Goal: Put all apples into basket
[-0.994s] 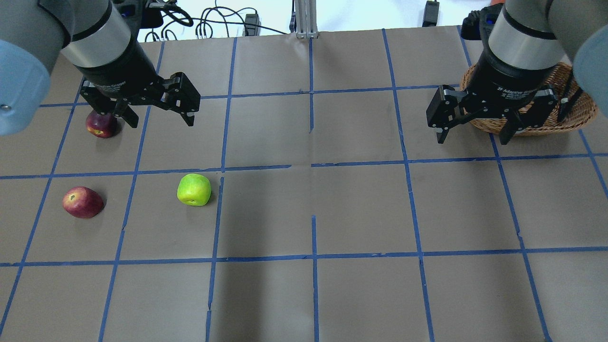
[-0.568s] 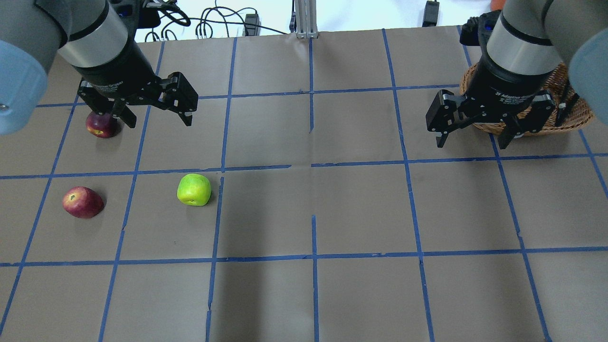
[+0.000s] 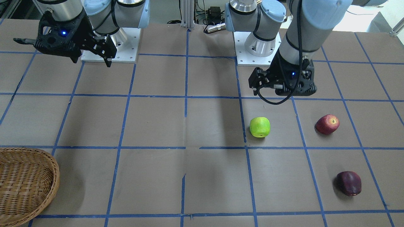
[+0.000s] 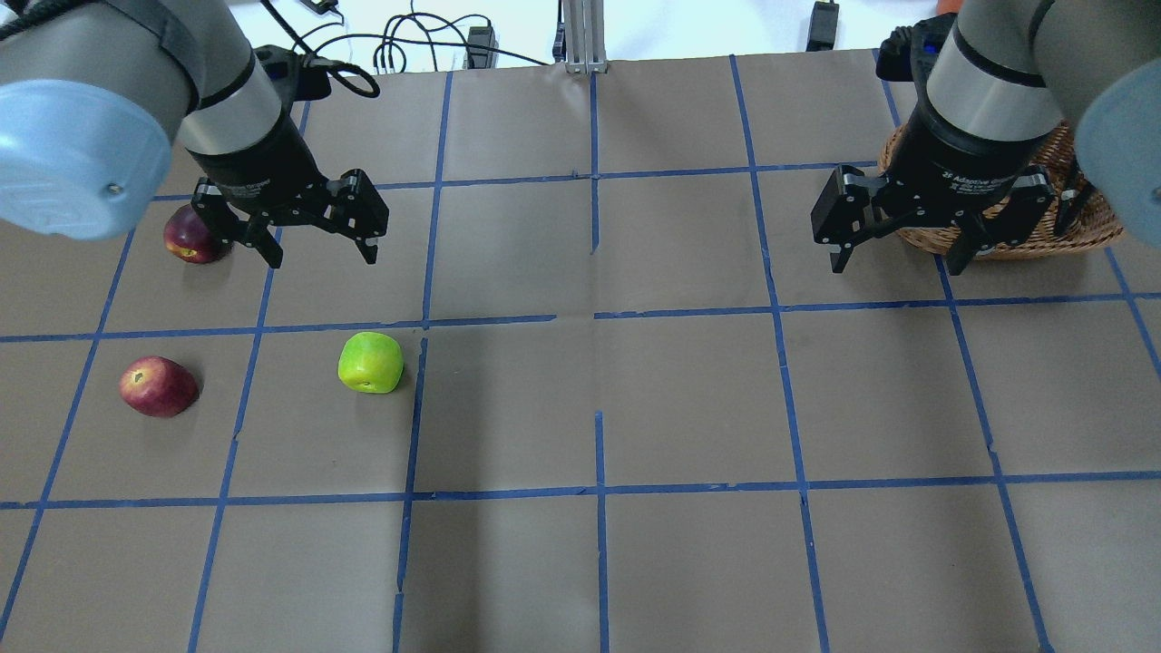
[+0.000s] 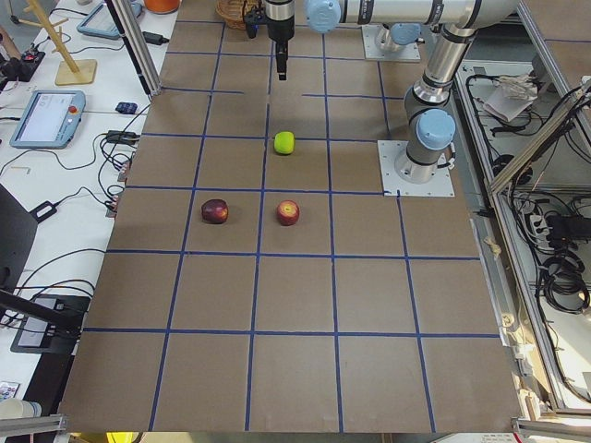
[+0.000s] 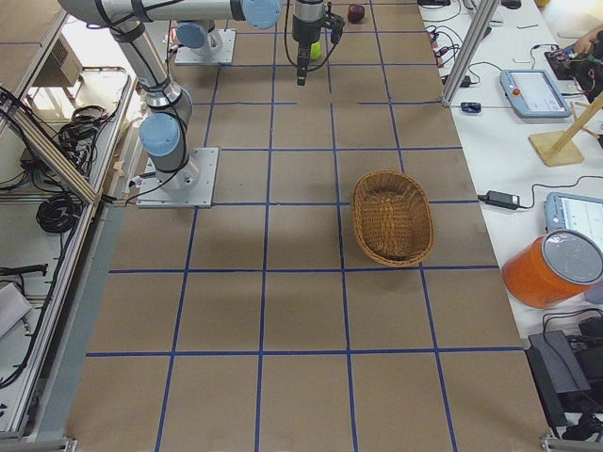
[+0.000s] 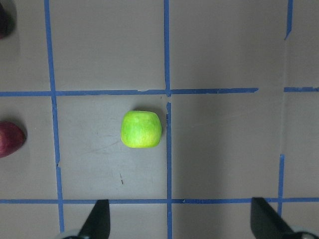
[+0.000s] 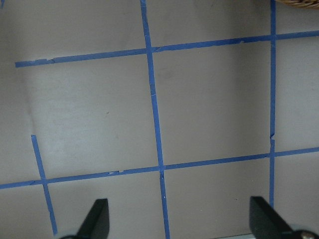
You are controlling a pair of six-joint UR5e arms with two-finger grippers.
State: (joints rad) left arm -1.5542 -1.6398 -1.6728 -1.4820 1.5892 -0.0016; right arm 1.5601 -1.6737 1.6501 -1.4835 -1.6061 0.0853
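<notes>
So far you have no apple in the basket [image 3: 25, 183], empty at the right. The green apple [image 4: 370, 362], red apple [image 4: 159, 386] and dark apple [image 4: 189, 236] wait at the left. Left gripper [image 4: 320, 245] and right gripper [image 4: 898, 258] are both spread, holding nothing.

The light in here falls evenly from above, bright and soft, with no hard glare on the brown table [image 4: 689, 399]. In the overhead view a broad, dim band of shadow runs from the centre down to 6 o'clock, and the strip beyond the table at 12 o'clock is washed out to white. The left arm [image 4: 73, 154] at 10 o'clock looms large and a little soft. From the front, 1 o'clock is blown out. The green apple [image 7: 141, 129] is crisp in the left wrist view, with a faint shadow hugging it, and that picture darkens toward 3 o'clock. The right wrist view is brightest toward 9 o'clock and dimmer elsewhere.
</notes>
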